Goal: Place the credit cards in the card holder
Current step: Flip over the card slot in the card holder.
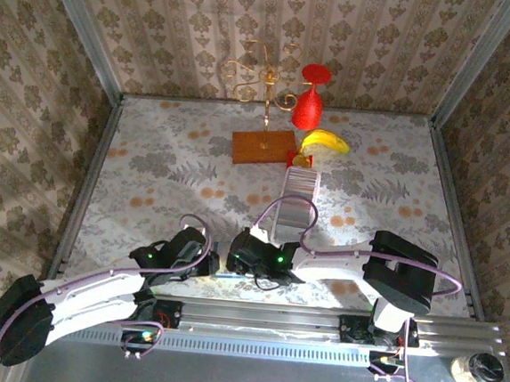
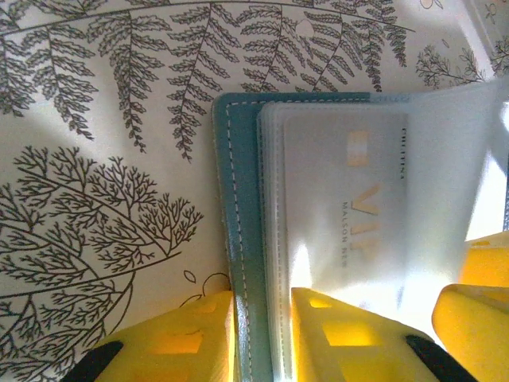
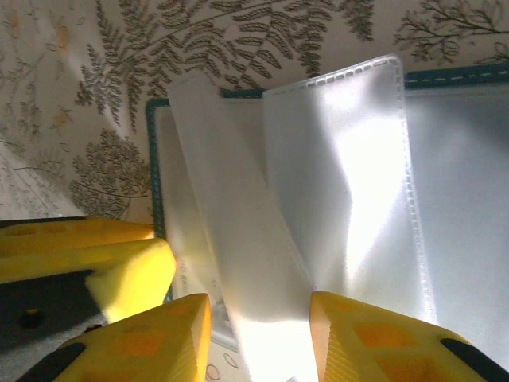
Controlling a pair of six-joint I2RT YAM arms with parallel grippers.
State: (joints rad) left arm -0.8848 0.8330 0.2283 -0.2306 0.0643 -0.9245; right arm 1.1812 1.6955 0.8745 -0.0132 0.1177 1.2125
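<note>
The teal card holder lies open on the fern-print table, its clear sleeves fanned out. One sleeve holds a pale credit card printed "VIP". My left gripper is part open around the holder's teal cover and sleeve edges. My right gripper stands open around a pale white sheet; whether this is a card or a sleeve I cannot tell. The sheet touches the right finger, with a small gap at the other. More credit cards stand in a long row mid-table. Both grippers meet near the front edge.
Behind the card row are an orange-brown wooden block with a gold candelabra, a red goblet and a banana. Metal rails edge the table. A small jar sits at the front right.
</note>
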